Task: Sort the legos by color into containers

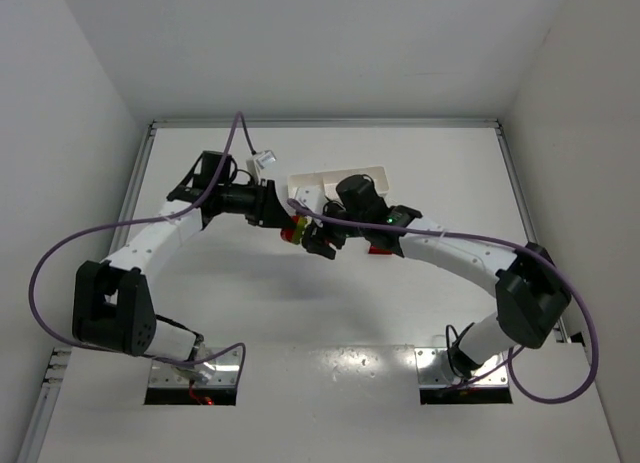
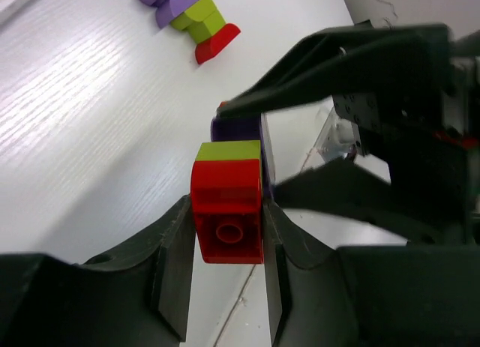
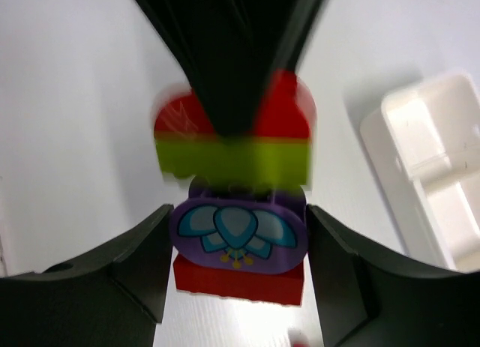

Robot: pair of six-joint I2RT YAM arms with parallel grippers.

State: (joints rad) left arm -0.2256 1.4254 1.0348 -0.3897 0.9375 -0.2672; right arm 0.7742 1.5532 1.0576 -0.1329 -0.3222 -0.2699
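Note:
A clump of legos (image 1: pixel 294 230) hangs above the table between both grippers. My left gripper (image 2: pixel 229 212) is shut on its red end brick (image 2: pixel 229 231), which joins a yellow-green brick (image 2: pixel 229 151) and then a purple one (image 2: pixel 238 130). My right gripper (image 3: pixel 238 234) is shut on the other end, on the purple flower-printed brick (image 3: pixel 238 228) with a red brick (image 3: pixel 238 278) under it. In the top view the left gripper (image 1: pixel 283 221) and the right gripper (image 1: pixel 312 238) face each other. The white tray (image 1: pixel 345 178) lies just behind them.
A second clump of purple, yellow-green and red legos (image 2: pixel 191 17) lies on the table beyond the left gripper. A red piece (image 1: pixel 378 248) shows under the right arm. The tray's compartments (image 3: pixel 427 160) appear at the right of the right wrist view. Walls enclose the table.

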